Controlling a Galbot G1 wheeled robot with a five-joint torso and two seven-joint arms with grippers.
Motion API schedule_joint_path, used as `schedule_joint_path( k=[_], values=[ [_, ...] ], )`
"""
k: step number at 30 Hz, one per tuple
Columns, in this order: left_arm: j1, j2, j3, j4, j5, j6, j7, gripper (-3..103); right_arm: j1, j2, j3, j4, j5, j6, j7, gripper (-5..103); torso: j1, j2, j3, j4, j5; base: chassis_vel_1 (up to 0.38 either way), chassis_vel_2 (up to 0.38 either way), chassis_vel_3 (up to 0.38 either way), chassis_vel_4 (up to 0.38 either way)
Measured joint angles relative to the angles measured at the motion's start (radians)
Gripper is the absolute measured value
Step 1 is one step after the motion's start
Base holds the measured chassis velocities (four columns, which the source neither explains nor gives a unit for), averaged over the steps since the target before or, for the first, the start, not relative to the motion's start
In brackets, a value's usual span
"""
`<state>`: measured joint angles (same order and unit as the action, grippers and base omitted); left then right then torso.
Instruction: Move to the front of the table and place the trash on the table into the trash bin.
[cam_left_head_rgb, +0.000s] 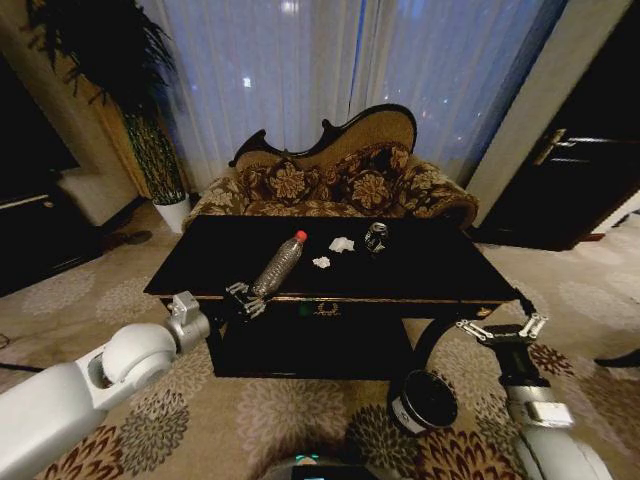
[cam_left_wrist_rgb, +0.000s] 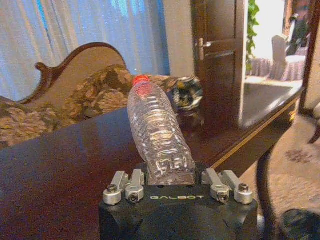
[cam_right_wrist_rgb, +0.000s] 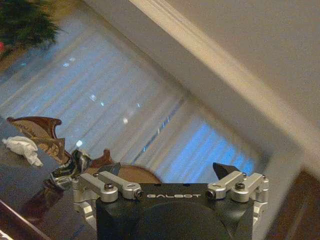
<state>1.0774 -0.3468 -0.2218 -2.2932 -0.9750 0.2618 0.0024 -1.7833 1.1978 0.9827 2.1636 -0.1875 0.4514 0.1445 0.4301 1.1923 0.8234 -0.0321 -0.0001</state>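
Note:
A clear plastic bottle (cam_left_head_rgb: 279, 263) with a red cap is held above the glossy black table (cam_left_head_rgb: 440, 270), near its front edge. My left gripper (cam_left_head_rgb: 243, 299) is at the bottle's bottom end, closed on it. In the left wrist view the bottle (cam_left_wrist_rgb: 155, 127) has its base between the jaws of the left gripper (cam_left_wrist_rgb: 172, 176). Two white paper lumps (cam_left_head_rgb: 341, 244) (cam_left_head_rgb: 321, 262) and a shiny wrapper piece (cam_left_head_rgb: 375, 237) lie further back on the table. The dark round trash bin (cam_left_head_rgb: 425, 401) stands on the carpet in front of the table. My right gripper (cam_left_head_rgb: 503, 329) hangs open beside the table's right front corner.
A patterned sofa (cam_left_head_rgb: 330, 185) stands behind the table. A plant in a white pot (cam_left_head_rgb: 172, 212) is at the back left. A dark door (cam_left_head_rgb: 580, 180) is on the right. Patterned carpet (cam_left_head_rgb: 290, 410) spreads in front of the table.

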Motion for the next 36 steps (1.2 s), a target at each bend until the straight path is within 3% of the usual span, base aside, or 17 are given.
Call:
schedule_joint_path(
  k=[4, 6, 8, 10, 12, 15, 17, 28, 30, 33, 36],
  values=[
    [-0.042, 0.007, 0.014, -0.025, -0.104, 0.021, -0.011, 43, 0.007, -0.001, 0.013, 0.0, -0.119, 0.045, 0.036, 100, 0.0, 0.0, 0.0, -0.0002, 0.0001, 0.0, 0.0, 0.0, 0.0],
    [-0.075, 0.014, 0.039, -0.045, -0.164, 0.032, -0.013, 43, 0.014, 0.001, 0.021, 0.0, -0.238, 0.092, 0.078, 100, 0.0, 0.0, 0.0, -0.0003, 0.0002, 0.0, 0.0, 0.0, 0.0],
    [-0.077, 0.016, 0.045, -0.049, -0.168, 0.032, -0.012, 43, 0.017, 0.003, 0.023, 0.0, -0.277, 0.107, 0.091, 100, 0.0, 0.0, 0.0, -0.0003, 0.0003, 0.0, 0.0, 0.0, 0.0],
    [-0.074, 0.017, 0.066, -0.063, -0.171, 0.031, -0.003, 43, 0.029, 0.009, 0.026, -0.007, -0.406, 0.151, 0.126, 100, 0.0, 0.0, 0.0, -0.0002, 0.0, 0.0, 0.0, 0.0, 0.0],
    [-0.073, 0.016, 0.072, -0.067, -0.171, 0.031, -0.001, 43, 0.033, 0.011, 0.026, -0.01, -0.436, 0.16, 0.136, 100, 0.0, 0.0, 0.0, -0.0001, 0.0, 0.0, 0.0, 0.0, 0.0],
    [-0.083, -0.001, 0.126, -0.081, -0.146, 0.027, 0.006, 43, 0.04, 0.028, 0.01, -0.031, -0.582, 0.205, 0.184, 100, 0.0, 0.0, 0.0, -0.0001, 0.0002, 0.0, 0.0, 0.0, 0.0],
    [-0.1, -0.015, 0.158, -0.083, -0.133, 0.024, 0.007, 43, 0.038, 0.034, -0.001, -0.039, -0.63, 0.223, 0.191, 100, 0.0, 0.0, 0.0, -0.0001, 0.0002, 0.0, 0.0, 0.0, 0.0],
    [-0.289, -0.113, 0.387, -0.061, -0.12, 0.004, -0.001, 43, 0.036, 0.02, -0.037, -0.075, -0.711, 0.253, 0.176, 100, 0.0, 0.0, 0.0, -0.0002, 0.0003, 0.0, 0.0, 0.0, 0.0],
    [-0.368, -0.146, 0.49, -0.052, -0.16, 0.004, -0.008, 43, 0.039, 0.015, -0.046, -0.082, -0.734, 0.258, 0.174, 100, 0.0, 0.0, 0.0, -0.0001, 0.0003, 0.0, 0.0, 0.0, 0.0],
    [-0.403, -0.168, 0.535, -0.044, -0.176, 0.004, -0.012, 43, 0.039, 0.013, -0.051, -0.083, -0.741, 0.258, 0.172, 100, 0.0, 0.0, 0.0, -0.0002, 0.0002, 0.0, 0.0, 0.0, 0.0],
    [-0.491, -0.238, 0.633, -0.013, -0.248, 0.004, -0.035, 43, 0.04, 0.012, -0.057, -0.084, -0.774, 0.265, 0.172, 100, 0.0, 0.0, 0.0, -0.0001, 0.0001, 0.0, 0.0, 0.0, 0.0]
  ],
)
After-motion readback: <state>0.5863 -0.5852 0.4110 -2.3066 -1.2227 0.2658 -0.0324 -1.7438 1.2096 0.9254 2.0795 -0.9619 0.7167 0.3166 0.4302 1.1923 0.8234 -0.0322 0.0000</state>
